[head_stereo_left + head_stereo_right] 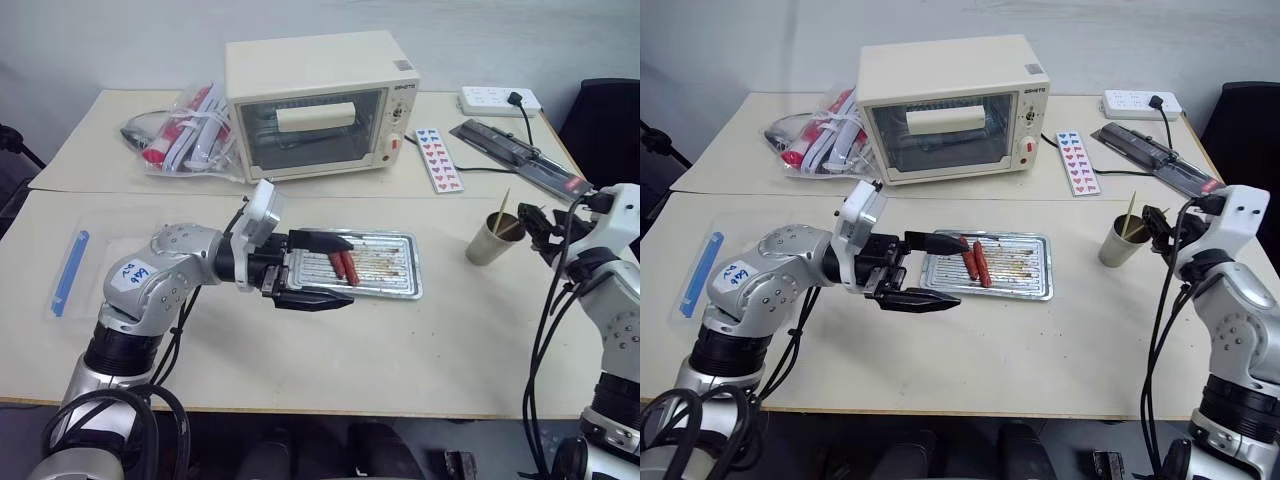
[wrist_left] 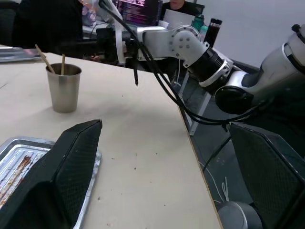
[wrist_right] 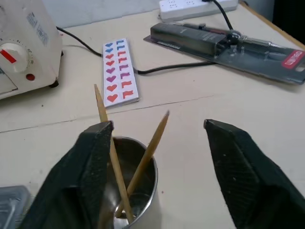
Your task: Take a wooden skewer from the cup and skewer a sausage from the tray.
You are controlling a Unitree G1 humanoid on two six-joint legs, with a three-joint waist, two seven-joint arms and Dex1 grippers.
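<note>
Judging from the frames, nothing is done: right hand [image 3: 157, 157], parted and empty, straddles thin pale wooden skewers [image 3: 147, 152] in the small tapered cup [image 1: 491, 240], while left hand [image 1: 320, 270], wide and empty, hovers at the flat silver tray [image 1: 395, 285] holding glossy reddish-brown sausages [image 1: 345, 266]

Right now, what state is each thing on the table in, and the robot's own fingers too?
Cup: upright, two skewers leaning inside.
Tray: flat on the table, greasy, two sausages lying side by side.
Toaster oven: door shut.
Left fingers: spread open, over the tray's end, holding nothing.
Right fingers: open by the cup, holding nothing.
</note>
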